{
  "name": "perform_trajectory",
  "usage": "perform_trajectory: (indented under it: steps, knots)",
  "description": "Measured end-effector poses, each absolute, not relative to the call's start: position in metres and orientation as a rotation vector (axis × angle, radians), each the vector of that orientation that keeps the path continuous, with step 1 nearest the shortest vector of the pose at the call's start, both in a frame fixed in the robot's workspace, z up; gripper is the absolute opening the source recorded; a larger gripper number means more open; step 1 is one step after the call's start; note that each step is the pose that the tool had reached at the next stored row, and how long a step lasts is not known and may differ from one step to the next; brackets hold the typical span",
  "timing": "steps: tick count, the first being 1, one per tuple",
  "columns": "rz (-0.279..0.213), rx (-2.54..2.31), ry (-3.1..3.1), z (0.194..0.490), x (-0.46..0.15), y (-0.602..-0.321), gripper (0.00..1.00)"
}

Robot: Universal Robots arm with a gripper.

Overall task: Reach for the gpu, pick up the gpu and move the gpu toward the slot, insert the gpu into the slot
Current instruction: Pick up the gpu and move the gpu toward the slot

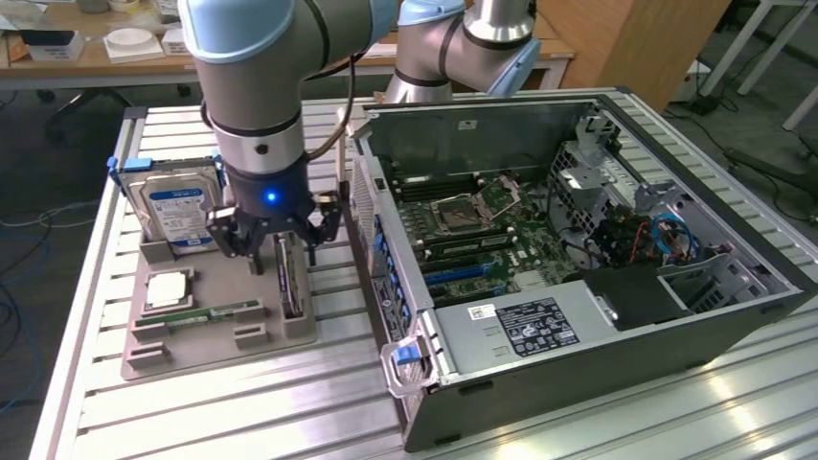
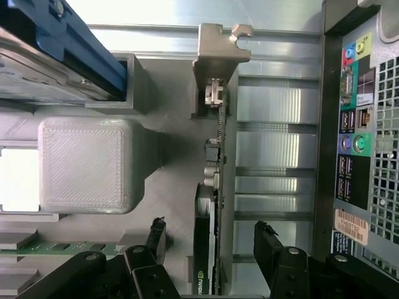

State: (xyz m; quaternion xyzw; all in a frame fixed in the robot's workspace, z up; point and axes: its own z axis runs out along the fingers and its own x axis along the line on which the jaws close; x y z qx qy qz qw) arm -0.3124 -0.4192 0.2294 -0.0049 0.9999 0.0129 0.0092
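Standing inside the spread claw [image 2: 212,228]: gpu [image 2: 216,168]

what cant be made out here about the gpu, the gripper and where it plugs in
Exterior view: the gripper covers the upper end of the gpu, so finger clearance is hidden there.
Wrist view: the gpu is edge-on, its board face hidden; one end runs off the picture edge.
Exterior view: which connector on the motherboard takes the gpu is too small to tell.
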Motion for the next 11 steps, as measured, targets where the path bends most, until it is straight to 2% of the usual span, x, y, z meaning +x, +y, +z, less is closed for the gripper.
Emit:
perform_trajectory:
  steps: [11]
  knots:
    - [0.040,-0.021,3.123,0.2280,-0.3144,-0.4192,0.68]
